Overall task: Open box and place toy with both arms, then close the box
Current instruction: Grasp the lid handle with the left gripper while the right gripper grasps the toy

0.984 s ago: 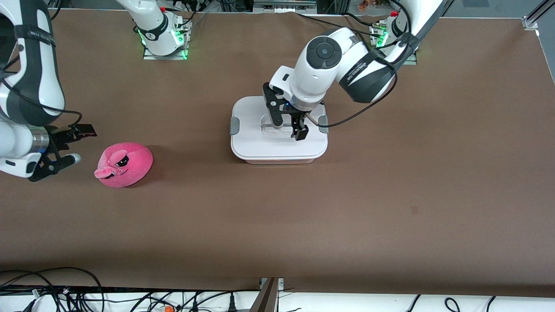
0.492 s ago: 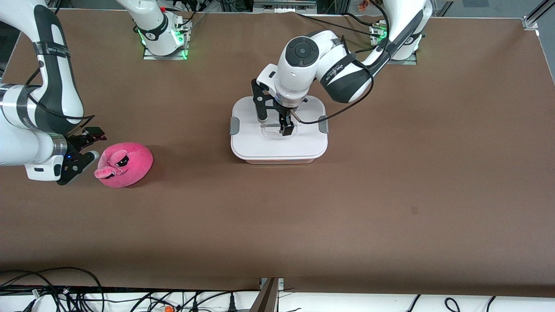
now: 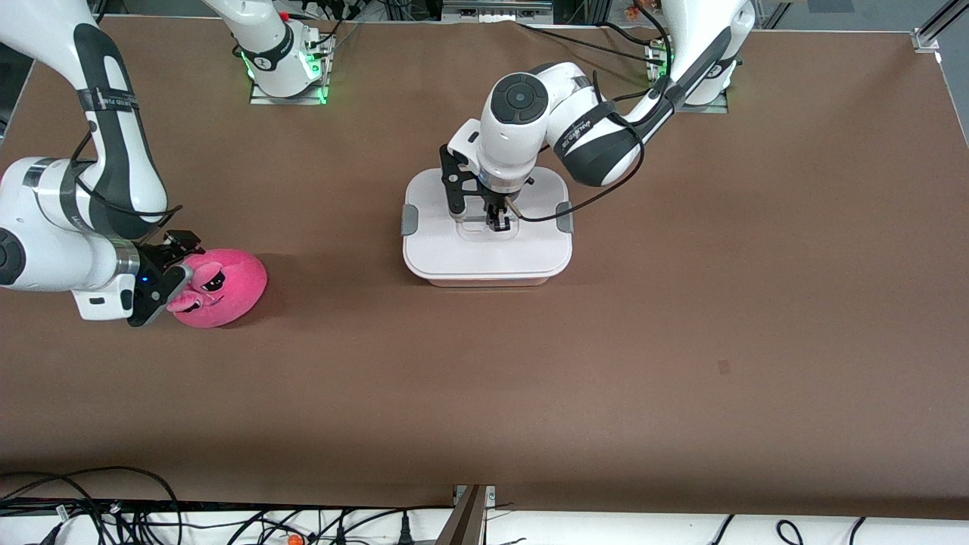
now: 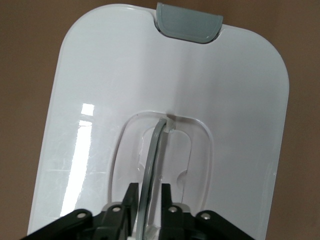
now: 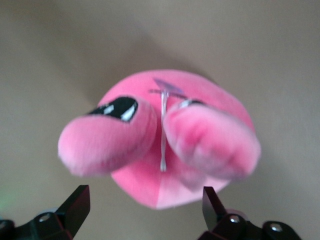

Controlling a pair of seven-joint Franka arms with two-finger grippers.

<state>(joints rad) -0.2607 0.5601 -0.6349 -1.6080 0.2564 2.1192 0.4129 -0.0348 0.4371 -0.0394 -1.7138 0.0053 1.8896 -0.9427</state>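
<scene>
Front view: the box (image 3: 487, 235) sits closed on the brown bench (image 3: 681, 341), right under the left arm's end and toward the bases. Its white lid (image 3: 484, 250) is on, with 1 grey side clip (image 3: 409, 219) at each short end. The left claw (image 3: 478, 214) is down on the lid's middle, its fingers drawn narrow around the clear handle (image 3: 484, 222). The toy (image 3: 219, 288) lies on the bench toward the right arm's end, well apart from the box and slightly nearer the camera. The right claw (image 3: 170, 274) is low, just beside the toy's snout, its fingers spread wide with nothing held.

Left wrist view: the left claw (image 4: 147, 192) has its 2 black fingers (image 4: 131, 197) pinched close on the thin clear handle (image 4: 150, 160) in the lid's (image 4: 100, 90) recess.

Right wrist view: the toy (image 5: 165, 140) fills the middle, snout toward the camera. The right claw (image 5: 145, 205) is wide, its fingertips (image 5: 80, 200) clear of the plush on either side.
</scene>
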